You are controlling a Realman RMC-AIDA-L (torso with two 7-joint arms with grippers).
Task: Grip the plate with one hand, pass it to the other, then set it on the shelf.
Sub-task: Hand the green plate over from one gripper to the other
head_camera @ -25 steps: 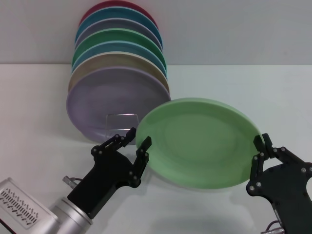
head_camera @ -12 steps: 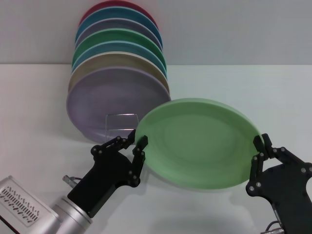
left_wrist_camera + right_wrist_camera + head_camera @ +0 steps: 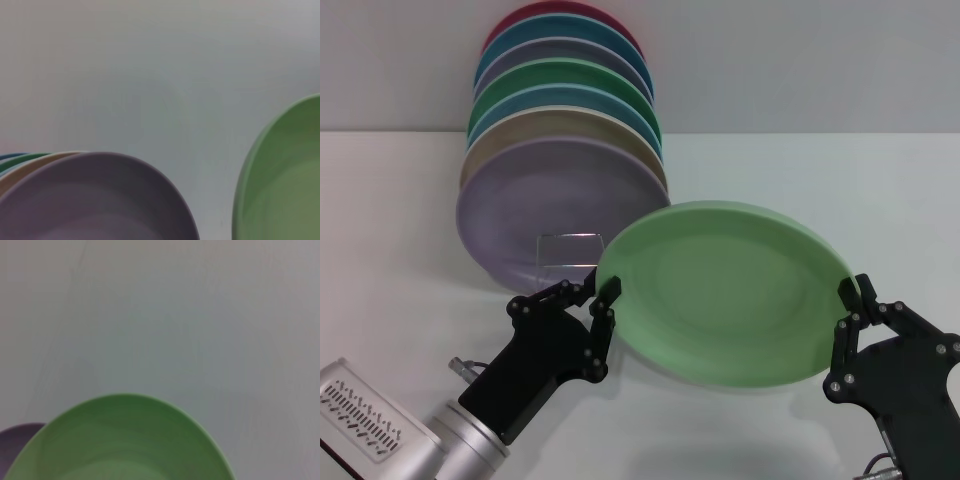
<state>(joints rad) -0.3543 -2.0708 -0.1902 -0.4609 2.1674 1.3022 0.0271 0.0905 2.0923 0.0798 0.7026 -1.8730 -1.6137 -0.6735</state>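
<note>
Plate [image 3: 730, 295] in pale mint green is being held tilted above the white table [image 3: 400, 260], in front of and to the right of a row of coloured plates. It is being gripped at both edges at once. The right gripper [image 3: 848, 300] is being kept clamped on the plate's right rim, with one black finger showing over the edge. The left gripper [image 3: 598, 292] is being pressed to the plate's left rim, its fingers [image 3: 607, 290] being drawn together around that edge. Both black grippers are being shown low in the head view, the left one on its silver wrist.

The shelf [image 3: 567, 249], a thin wire rack with a square front loop, is being seen just behind the plate's left edge, standing before the lilac plate [image 3: 545, 205]. That lilac plate is being shown at the front of the leaning row [image 3: 565, 85], with tan, blue, green and red plates ranged behind it.

In the left wrist view, the mint plate [image 3: 282, 180] is being seen beside the lilac plate [image 3: 95, 200], the two apart. In the right wrist view, the mint plate [image 3: 120, 440] is being shown filling the lower part.
</note>
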